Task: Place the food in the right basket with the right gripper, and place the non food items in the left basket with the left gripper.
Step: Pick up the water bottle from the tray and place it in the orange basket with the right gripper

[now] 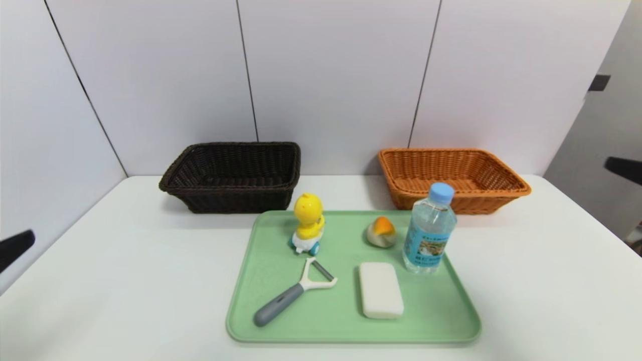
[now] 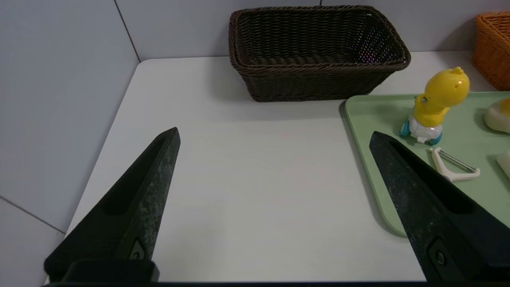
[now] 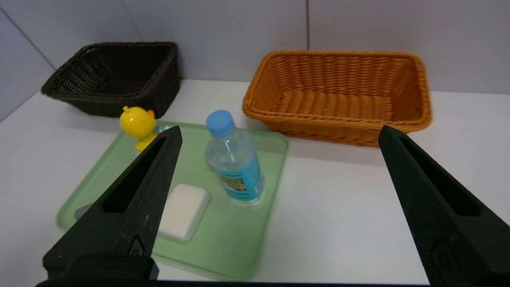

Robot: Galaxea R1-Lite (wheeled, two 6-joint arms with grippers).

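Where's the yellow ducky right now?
In the head view, the duck toy stands near the green tray's far left corner, just beyond the peeler and in front of the dark brown basket.

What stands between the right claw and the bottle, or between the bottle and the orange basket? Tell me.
Nothing visible stands between the open right claw and the bottle, nor between the bottle and the orange basket.

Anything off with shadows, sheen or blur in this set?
Head view: the right gripper's tip looks soft at the edge. Left wrist view: soft shadow beside the dark basket, sheen on the duck's head. Right wrist view: faint shadow below the orange basket.
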